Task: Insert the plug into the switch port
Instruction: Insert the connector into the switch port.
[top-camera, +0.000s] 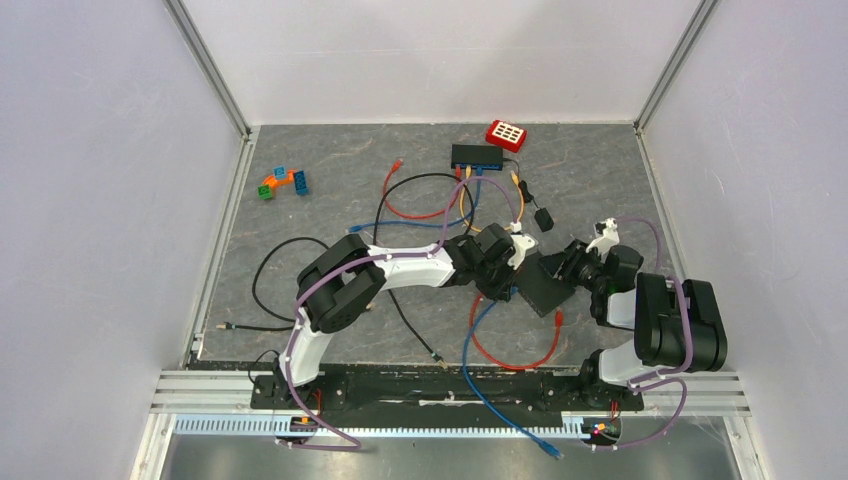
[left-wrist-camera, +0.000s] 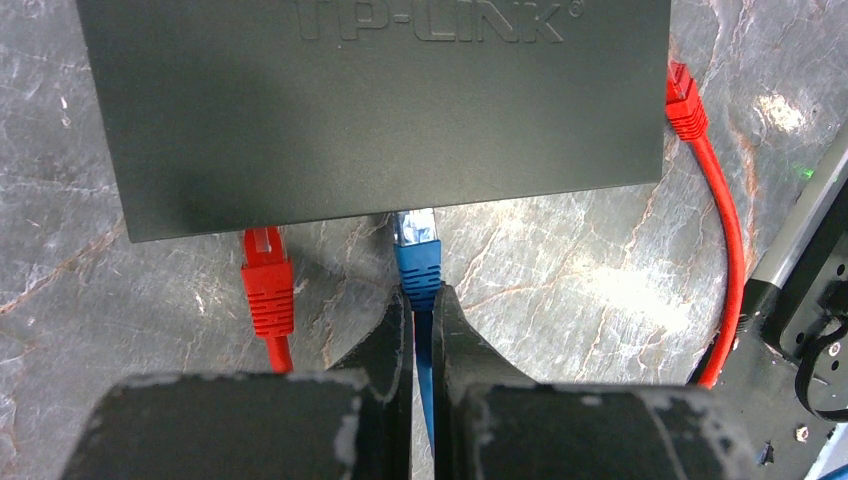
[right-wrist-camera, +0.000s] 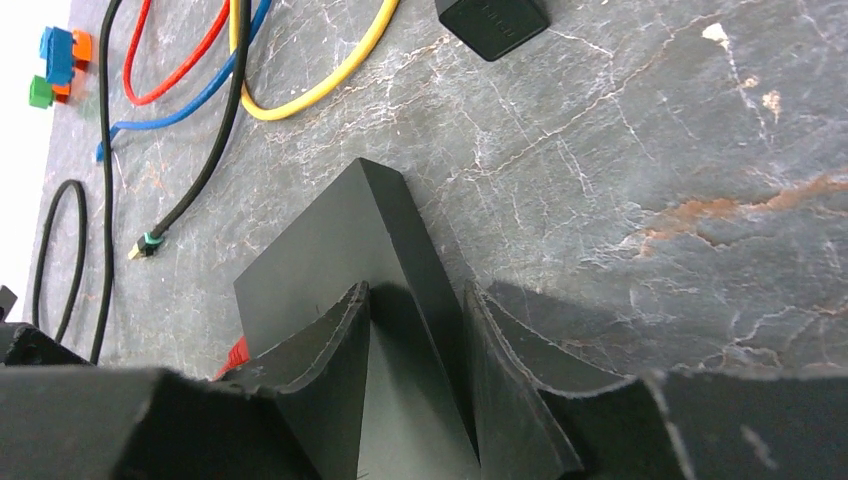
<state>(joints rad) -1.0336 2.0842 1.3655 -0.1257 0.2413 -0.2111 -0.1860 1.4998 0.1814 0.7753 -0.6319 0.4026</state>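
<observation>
Blue plug (left-wrist-camera: 417, 262) sits at lower centre of the left wrist view, just ahead of the left pincer (left-wrist-camera: 425, 302), whose fingers are closed tight on the blue cable (left-wrist-camera: 424, 350) right behind it. The plug's clear tip meets the near edge of the black switch (left-wrist-camera: 380, 110). Whether it is seated in a port cannot be told, because the port face is hidden under that edge. A red plug (left-wrist-camera: 267, 285) lies just to its left with its tip at the same edge, a detail too small to make out in the top view. The right wrist view shows the right pincer (right-wrist-camera: 415, 295) partly open, with a finger on either side of the switch, gripping it. Only the top view shows a second switch (top-camera: 476, 155) with cables at upper centre, well apart.
</observation>
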